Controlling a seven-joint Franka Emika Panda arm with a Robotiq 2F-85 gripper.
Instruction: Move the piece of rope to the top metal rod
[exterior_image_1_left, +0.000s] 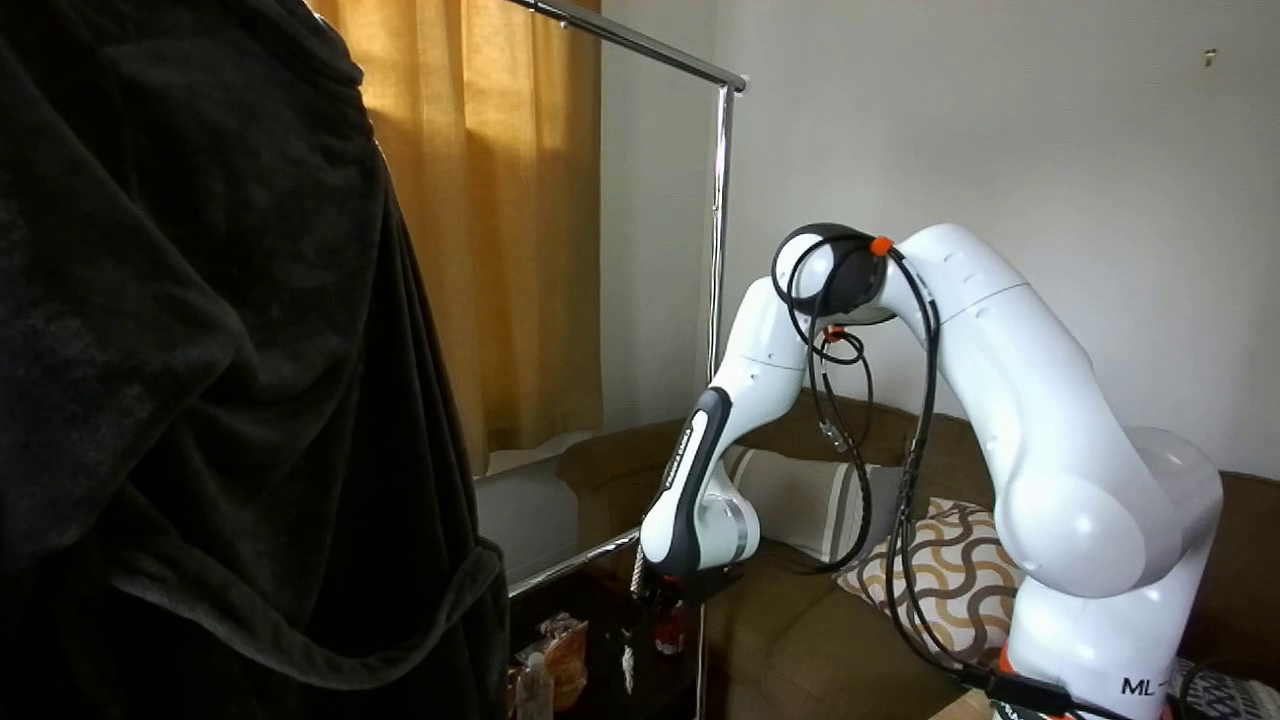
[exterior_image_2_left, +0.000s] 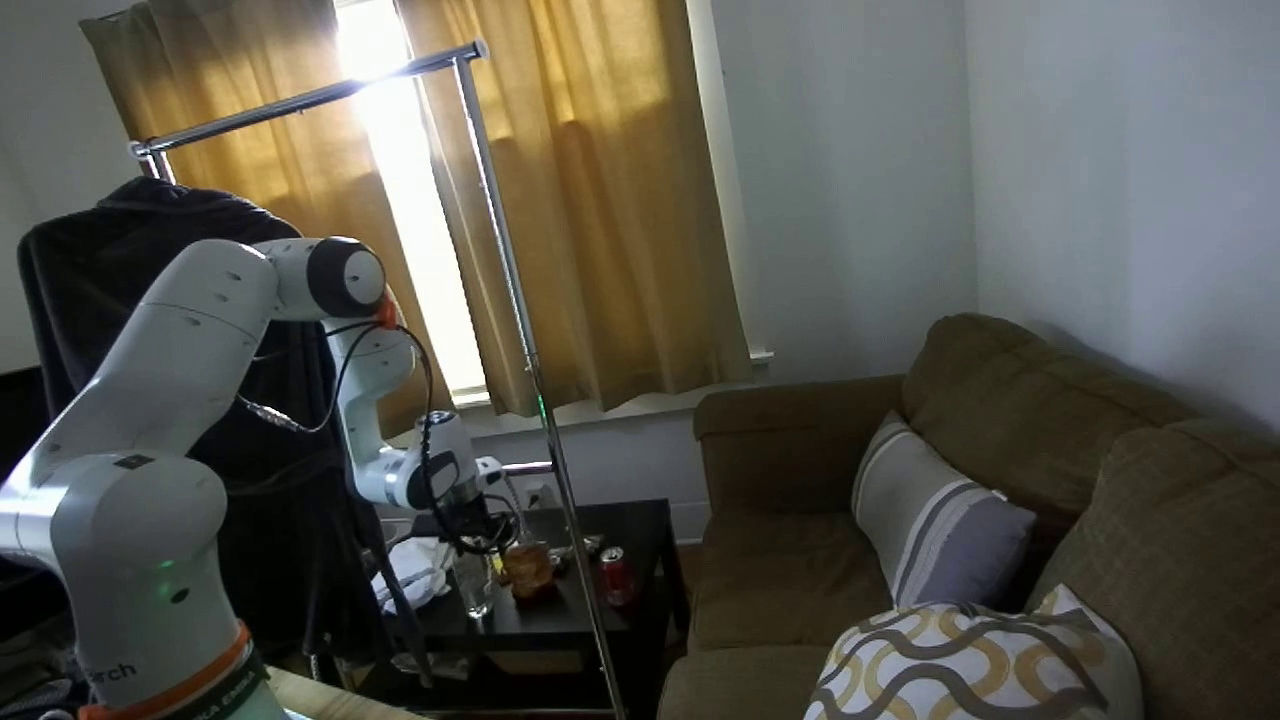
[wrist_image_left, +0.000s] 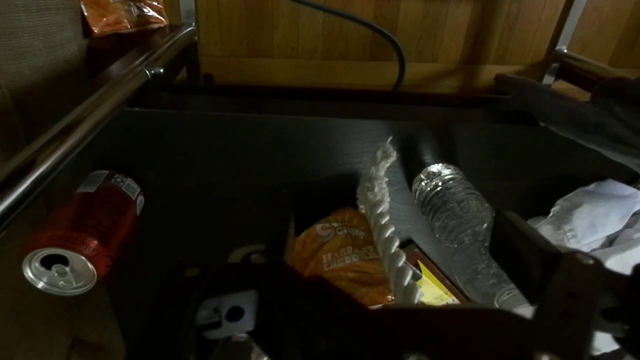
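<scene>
Sofa (exterior_image_2_left: 790, 560): one, brown, set along the wall.
Curtains (exterior_image_2_left: 590, 240): one pair, ochre, at a bright window (exterior_image_2_left: 425, 220).
Clothes rack (exterior_image_2_left: 512, 280): one, chrome tubing; top rod (exterior_image_2_left: 310, 98) higher than the arm in both exterior views, lower rod (exterior_image_1_left: 572, 567) well beneath it.
Robot arm (exterior_image_1_left: 985, 290): one, white, bent, reaching downward.
Robe (exterior_image_1_left: 270, 300): one, dark, plush, hanging.
Table (wrist_image_left: 240, 145): one, black, low, near the sofa.
Cushions (exterior_image_2_left: 930, 520): two, one striped, one wave-patterned, on the sofa.
Gripper (wrist_image_left: 394, 237): one, black, fingers (wrist_image_left: 520, 252) standing apart, above the table.
Bottle (wrist_image_left: 455, 210): one, clear, upright on the table.
Chips bag (wrist_image_left: 335, 247): one, orange, near the bottle.
Can (wrist_image_left: 92, 225): one, red, top opened, upright on the table, well apart from the bottle.
Piece of rope (wrist_image_left: 382, 220): one, white, twisted, end frayed; between the fingers in the wrist view, near the lower rod in an exterior view. Contact with fingers or rod: cannot tell.
</scene>
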